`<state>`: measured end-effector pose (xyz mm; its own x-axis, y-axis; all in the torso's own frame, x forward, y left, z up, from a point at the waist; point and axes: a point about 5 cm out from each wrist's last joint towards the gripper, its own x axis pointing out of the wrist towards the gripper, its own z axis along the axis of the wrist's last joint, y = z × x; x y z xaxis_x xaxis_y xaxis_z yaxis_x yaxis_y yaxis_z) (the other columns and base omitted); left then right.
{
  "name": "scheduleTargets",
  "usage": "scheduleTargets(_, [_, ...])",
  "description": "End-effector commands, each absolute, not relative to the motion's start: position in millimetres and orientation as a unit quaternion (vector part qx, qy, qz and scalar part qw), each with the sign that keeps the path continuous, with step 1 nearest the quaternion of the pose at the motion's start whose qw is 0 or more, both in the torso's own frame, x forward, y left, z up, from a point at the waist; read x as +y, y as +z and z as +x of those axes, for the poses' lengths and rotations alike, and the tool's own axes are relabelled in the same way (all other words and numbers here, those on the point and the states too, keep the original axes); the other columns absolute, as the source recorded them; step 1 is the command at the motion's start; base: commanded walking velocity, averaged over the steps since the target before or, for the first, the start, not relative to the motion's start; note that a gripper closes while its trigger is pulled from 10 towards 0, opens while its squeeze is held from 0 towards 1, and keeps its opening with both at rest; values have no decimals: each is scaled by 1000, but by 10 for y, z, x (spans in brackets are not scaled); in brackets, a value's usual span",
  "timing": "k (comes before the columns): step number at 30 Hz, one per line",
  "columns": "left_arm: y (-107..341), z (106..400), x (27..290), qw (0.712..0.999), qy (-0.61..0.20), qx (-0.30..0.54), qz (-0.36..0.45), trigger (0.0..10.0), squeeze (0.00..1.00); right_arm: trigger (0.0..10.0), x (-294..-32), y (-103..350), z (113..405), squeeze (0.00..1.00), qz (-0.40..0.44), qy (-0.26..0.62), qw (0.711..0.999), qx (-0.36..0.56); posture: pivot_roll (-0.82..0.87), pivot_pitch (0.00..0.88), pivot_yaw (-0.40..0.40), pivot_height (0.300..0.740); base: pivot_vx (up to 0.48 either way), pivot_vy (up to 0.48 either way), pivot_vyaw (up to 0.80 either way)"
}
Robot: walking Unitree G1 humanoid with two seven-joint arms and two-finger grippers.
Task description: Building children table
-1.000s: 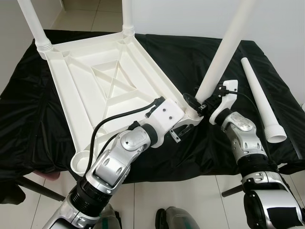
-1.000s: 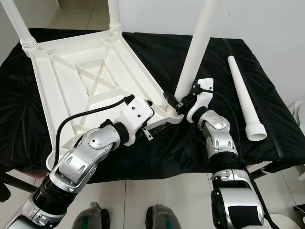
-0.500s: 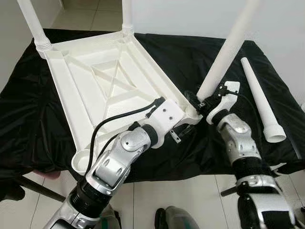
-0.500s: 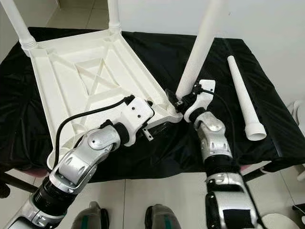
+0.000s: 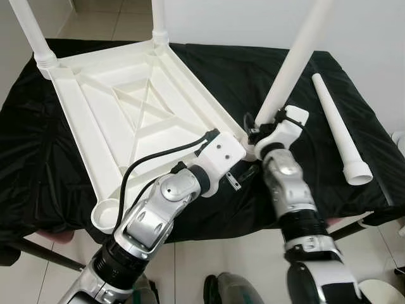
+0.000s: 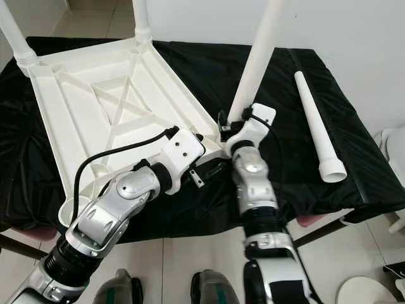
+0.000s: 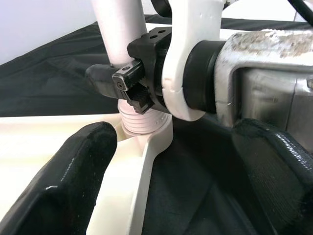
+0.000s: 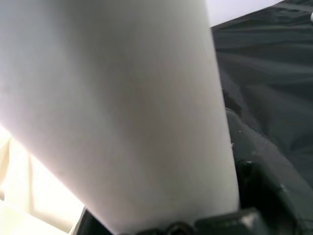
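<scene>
Table top [image 5: 120, 120] lies upside down on the black cloth [image 5: 240, 69]. My right gripper [image 5: 256, 130] is clamped round the base of the white leg [image 5: 292, 60] standing in the top's near right corner socket, leg tilted. My left gripper [image 5: 243, 170] sits just beside that corner, fingers [image 7: 73, 181] spread apart, gripping nothing. A spare leg [image 5: 335, 126] lies on the cloth, well right of the top.

White tabletop [image 5: 126, 120] upside down on black cloth; three legs upright, spare leg [image 5: 335, 130] lying alongside.
</scene>
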<state>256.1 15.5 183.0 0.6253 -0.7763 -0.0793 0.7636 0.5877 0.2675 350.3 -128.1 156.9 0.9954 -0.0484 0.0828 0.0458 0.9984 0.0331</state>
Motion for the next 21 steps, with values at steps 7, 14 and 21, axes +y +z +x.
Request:
scheduleTargets(7, [1824, 2550, 146, 891, -432, -19, 138, 10000, 0, 0, -1218, 1574, 3484, 0, 24, -126, 992, -12, -76, 49, -65, 740, 0, 0, 0])
scheduleTargets(14, [1820, 2550, 145, 891, -432, -18, 138, 10000, 0, 2588, -1263, 1553, 3456, 0, 20, -123, 992, -11, -75, 49, -68, 740, 0, 0, 0])
scheduleTargets(21, [1814, 2552, 151, 892, -431, -17, 138, 10000, 0, 10000, -1345, 1513, 3439, 1000, 26, -93, 995, -8, -77, 46, -68, 740, 0, 0, 0])
